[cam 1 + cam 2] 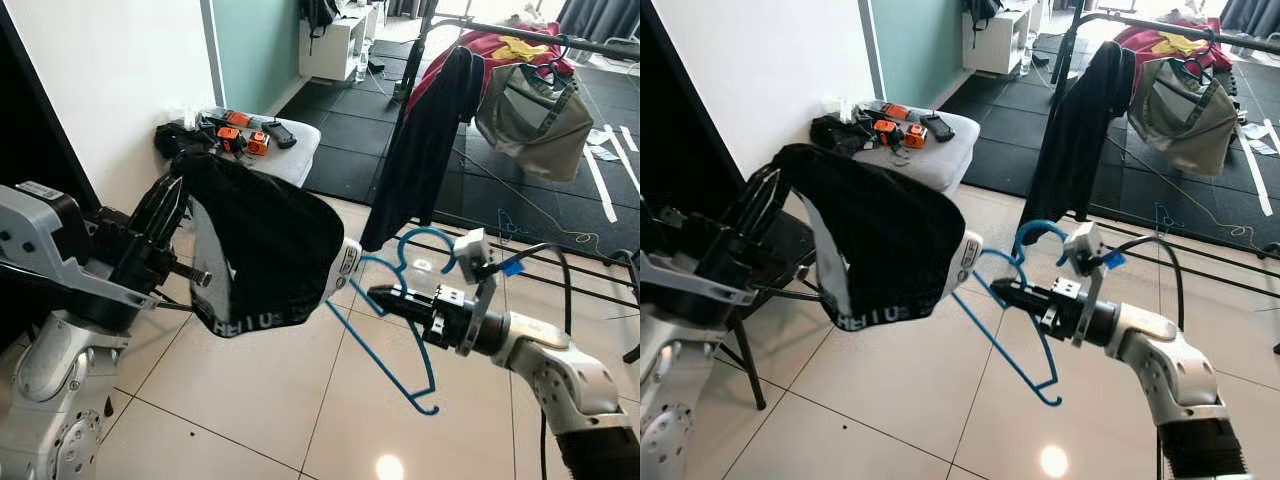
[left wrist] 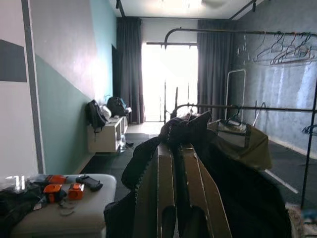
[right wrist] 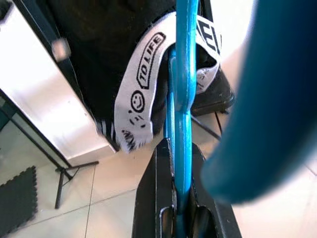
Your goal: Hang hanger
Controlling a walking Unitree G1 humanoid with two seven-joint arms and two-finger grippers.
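The right gripper [image 1: 385,296] is clamped on a blue hanger [image 1: 400,340], held above the tiled floor [image 1: 250,400]. The left gripper [image 1: 178,190] pinches the black garment [image 1: 265,245] (white lettered waistband), which hangs over the hanger's end.

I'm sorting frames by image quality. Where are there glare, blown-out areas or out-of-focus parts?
Left eye view: a glare spot on the floor tiles, otherwise sharp. Left wrist view: the window is blown out and the room dim. Right wrist view: the part of the blue hanger nearest the lens, a large shape at the right, is blurred; the waistband print stays readable.
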